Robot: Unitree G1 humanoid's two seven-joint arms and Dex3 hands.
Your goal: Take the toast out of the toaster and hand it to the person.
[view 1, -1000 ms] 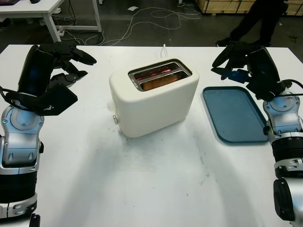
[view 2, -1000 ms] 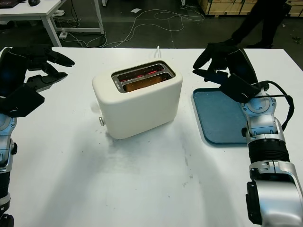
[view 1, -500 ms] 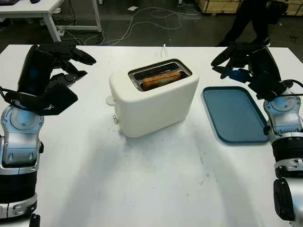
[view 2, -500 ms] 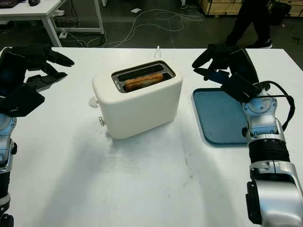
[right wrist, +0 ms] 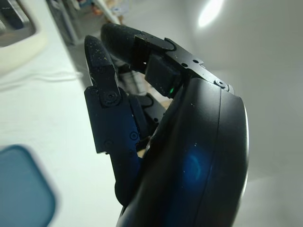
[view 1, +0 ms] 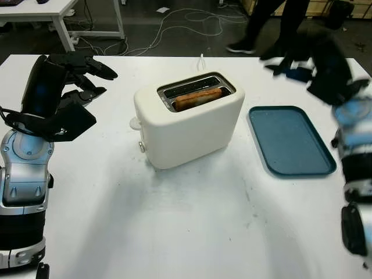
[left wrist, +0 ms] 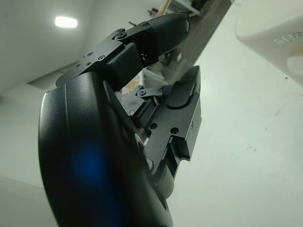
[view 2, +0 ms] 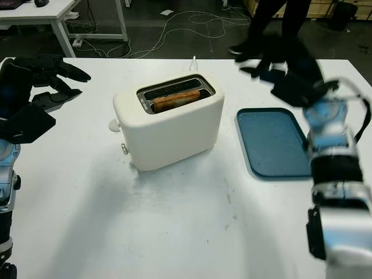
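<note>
A cream two-slot toaster (view 1: 189, 125) stands mid-table. One browned slice of toast (view 1: 199, 97) sticks up from its near slot; the far slot looks empty. My left hand (view 1: 87, 74) hovers open above the table's left side, well clear of the toaster. My right hand (view 1: 290, 58) is open, raised above the far right of the table beyond the tray, blurred by motion. A person (view 1: 273, 20) in dark trousers walks on the floor behind the table.
A blue tray (view 1: 290, 139) lies flat to the right of the toaster. The toaster's white cord (view 1: 201, 60) runs off the table's far edge. Cables (view 1: 186, 20) trail on the floor behind, beside a white desk (view 1: 58, 14) at far left.
The toast popped up and the slots' red glow went out. My right hand has lifted up and away. The person has walked leftward behind the table. The left hand stays put.
</note>
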